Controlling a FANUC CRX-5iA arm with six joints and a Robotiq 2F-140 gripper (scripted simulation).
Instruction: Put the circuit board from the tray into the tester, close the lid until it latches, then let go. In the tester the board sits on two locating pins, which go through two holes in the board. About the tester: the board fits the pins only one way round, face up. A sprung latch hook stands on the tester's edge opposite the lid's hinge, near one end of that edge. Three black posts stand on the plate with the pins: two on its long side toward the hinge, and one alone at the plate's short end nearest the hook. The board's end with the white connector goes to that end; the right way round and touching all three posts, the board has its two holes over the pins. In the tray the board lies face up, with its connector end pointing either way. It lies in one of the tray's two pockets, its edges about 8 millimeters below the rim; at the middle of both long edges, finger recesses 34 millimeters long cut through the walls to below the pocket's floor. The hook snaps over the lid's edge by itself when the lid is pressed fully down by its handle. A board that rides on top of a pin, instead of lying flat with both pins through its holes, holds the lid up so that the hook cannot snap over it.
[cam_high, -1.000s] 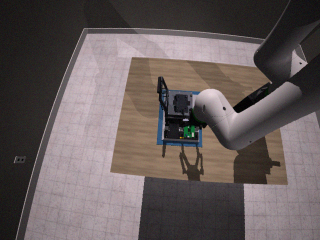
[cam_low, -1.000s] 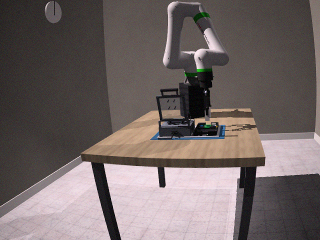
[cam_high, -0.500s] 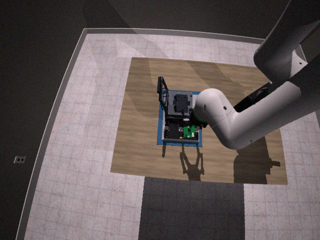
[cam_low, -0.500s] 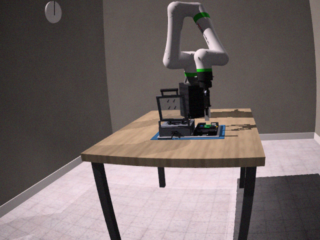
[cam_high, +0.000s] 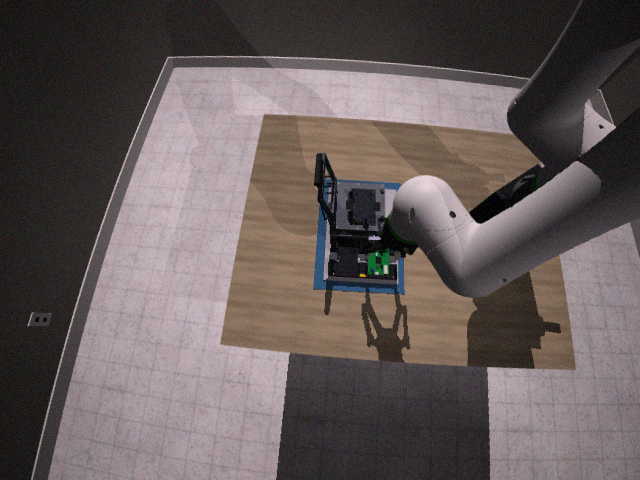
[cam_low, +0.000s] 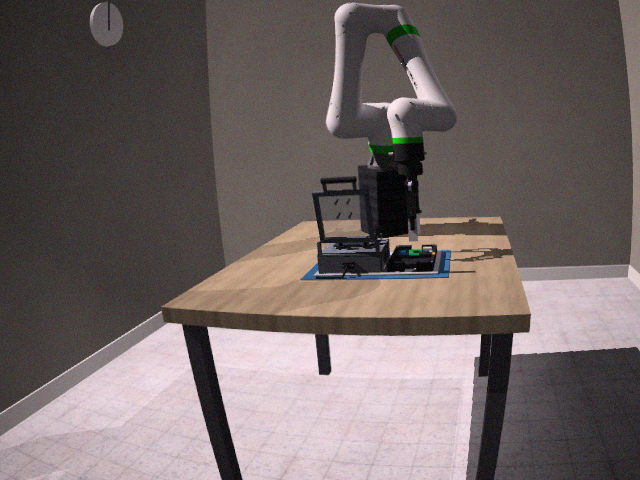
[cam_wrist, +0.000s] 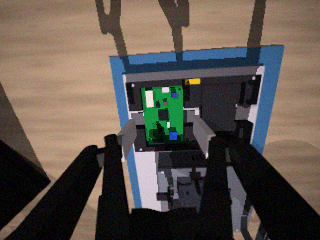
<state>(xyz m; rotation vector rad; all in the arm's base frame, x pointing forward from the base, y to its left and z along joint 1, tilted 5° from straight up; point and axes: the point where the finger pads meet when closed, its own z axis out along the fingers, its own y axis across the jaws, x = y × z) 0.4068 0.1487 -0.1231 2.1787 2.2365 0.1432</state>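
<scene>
The green circuit board (cam_wrist: 162, 115) (cam_high: 381, 262) (cam_low: 413, 252) lies face up in one pocket of the dark tray (cam_wrist: 220, 75) (cam_low: 436, 258). In the wrist view its white connector (cam_wrist: 149, 98) is at the end far from the tester. My gripper (cam_wrist: 164, 125) (cam_low: 412, 235) is open and empty. It hangs a little above the tray, with its two grey fingertips on either side of the board's long edges. The tester (cam_high: 361, 206) (cam_low: 351, 255) stands beside the tray with its lid (cam_high: 324, 183) (cam_low: 338, 206) upright and open.
Tray and tester sit on a blue mat (cam_high: 320, 258) (cam_low: 444, 271) (cam_wrist: 117, 90) on the wooden table (cam_low: 361, 304). The tray's second pocket (cam_wrist: 220, 102) is empty. A yellow mark (cam_wrist: 192, 81) sits on the tray's far rim. The arm's elbow (cam_high: 429, 206) hides part of the tray in the top view.
</scene>
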